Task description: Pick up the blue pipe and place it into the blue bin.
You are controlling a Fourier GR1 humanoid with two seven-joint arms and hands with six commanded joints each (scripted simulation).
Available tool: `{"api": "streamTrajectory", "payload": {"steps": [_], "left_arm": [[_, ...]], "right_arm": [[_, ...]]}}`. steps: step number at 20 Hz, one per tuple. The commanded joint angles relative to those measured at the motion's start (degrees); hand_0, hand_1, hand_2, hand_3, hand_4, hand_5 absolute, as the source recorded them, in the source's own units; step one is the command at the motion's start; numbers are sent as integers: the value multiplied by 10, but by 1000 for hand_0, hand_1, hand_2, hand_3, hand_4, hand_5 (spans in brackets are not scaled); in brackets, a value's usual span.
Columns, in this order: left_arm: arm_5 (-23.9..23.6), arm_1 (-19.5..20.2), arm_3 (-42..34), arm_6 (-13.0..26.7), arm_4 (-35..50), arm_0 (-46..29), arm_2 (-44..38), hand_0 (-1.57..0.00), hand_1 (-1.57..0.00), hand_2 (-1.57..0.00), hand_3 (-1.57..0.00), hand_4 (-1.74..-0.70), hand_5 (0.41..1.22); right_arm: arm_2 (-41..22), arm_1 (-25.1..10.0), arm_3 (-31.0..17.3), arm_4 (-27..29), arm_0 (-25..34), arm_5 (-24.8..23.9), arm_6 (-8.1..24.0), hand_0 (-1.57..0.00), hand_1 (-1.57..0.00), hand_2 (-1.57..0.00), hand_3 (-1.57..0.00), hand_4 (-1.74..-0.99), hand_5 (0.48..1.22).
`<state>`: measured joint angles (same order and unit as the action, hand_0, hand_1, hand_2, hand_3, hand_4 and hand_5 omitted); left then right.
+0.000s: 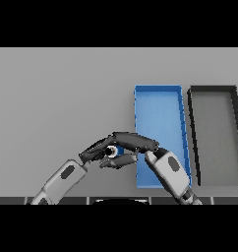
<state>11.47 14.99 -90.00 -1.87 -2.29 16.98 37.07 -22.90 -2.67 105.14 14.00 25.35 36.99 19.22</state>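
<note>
The blue pipe is small, mostly covered, and shows its dark end toward me just left of the blue bin. My right hand reaches in from the lower right across the near part of the bin. Its fingers lie on the pipe's far side and its thumb on the near side. My left hand comes in from the lower left. Its fingers are fairly straight, and their tips are hidden under my right hand. I cannot tell whether the pipe rests on the table or is lifted. The blue bin holds nothing that I can see.
A dark grey bin with black walls stands right of the blue bin, almost touching it. The grey table stretches bare to the left and behind.
</note>
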Motion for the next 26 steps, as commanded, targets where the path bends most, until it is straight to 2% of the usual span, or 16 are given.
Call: {"api": "streamTrajectory", "payload": {"steps": [1,3,4,5,8,10,13,14,15,17,18,19,21,22,23,26], "left_arm": [[-3,-2,-3,4,1,1,-1,-79,-74,-66,-72,-889,664],[0,-8,-3,13,12,-2,-2,-50,-47,-42,-46,-887,617],[0,-9,0,20,17,2,-8,-40,-37,-33,-37,-887,599],[-1,-12,-1,25,20,3,-7,-32,-30,-27,-29,-889,587],[-1,-6,6,35,24,2,-15,-16,-15,-13,-14,-896,562],[-6,-10,-1,42,21,-9,-8,-10,-9,-8,-9,-901,548],[-2,-14,-11,57,28,-13,-3,-4,-4,-4,-4,-914,524],[-2,-14,-12,66,27,-10,-3,-3,-3,-3,-3,-915,514],[-4,-19,-6,79,25,-6,-1,-3,-2,-2,-2,-915,507],[-4,-22,0,74,19,-9,3,-1,-1,-1,-1,-920,503],[-1,-12,-11,65,23,-14,1,-1,-1,-1,-1,-919,503],[1,-9,-13,68,26,-13,-1,0,0,0,0,-917,503],[-4,-10,-18,68,23,-16,1,0,0,0,0,-912,502],[-4,-10,-12,68,20,-13,-1,0,0,0,0,-908,502],[-2,-2,-23,51,21,-24,1,0,0,1,0,-907,499],[4,1,-25,56,30,-23,-3,1,1,1,1,-907,491]], "right_arm": [[1,5,-4,-3,6,-4,4,-1569,-1569,-1569,-1568,-1495,1218],[5,9,-6,13,11,-1,15,-1570,-1570,-1570,-1569,-1491,1219],[8,8,-7,10,10,2,5,-1570,-1570,-1570,-1570,-1490,1220],[11,10,-9,11,14,2,8,-1570,-1570,-1570,-1570,-1490,1220],[18,14,-2,30,13,-9,27,-1571,-1571,-1571,-1570,-1489,1220],[27,16,11,93,23,-29,77,-1571,-1571,-1571,-1571,-1491,1221],[46,5,25,164,54,-67,132,-1571,-1571,-1571,-1571,-1613,1221],[57,-4,31,204,71,-89,152,-1571,-1571,-1571,-1571,-1639,1221],[59,-22,26,231,96,-124,155,-1571,-1571,-1571,-1571,-1659,1221],[71,-71,26,303,161,-202,153,-1571,-1571,-1571,-1571,-1689,1171],[88,-87,28,338,191,-217,152,-1571,-1571,-1571,-1571,-1699,1154],[113,-97,10,365,225,-231,145,-1571,-1571,-1571,-1571,-1707,1141],[143,-119,-12,364,278,-236,122,-1571,-1571,-1571,-1571,-1720,1127],[158,-128,-27,362,304,-255,119,-1571,-1571,-1571,-1571,-1724,1117],[169,-138,-45,354,317,-266,117,-1571,-1571,-1571,-1571,-1727,1113],[205,-171,-123,303,351,-285,103,-1571,-1571,-1571,-1571,-1734,1127]]}}
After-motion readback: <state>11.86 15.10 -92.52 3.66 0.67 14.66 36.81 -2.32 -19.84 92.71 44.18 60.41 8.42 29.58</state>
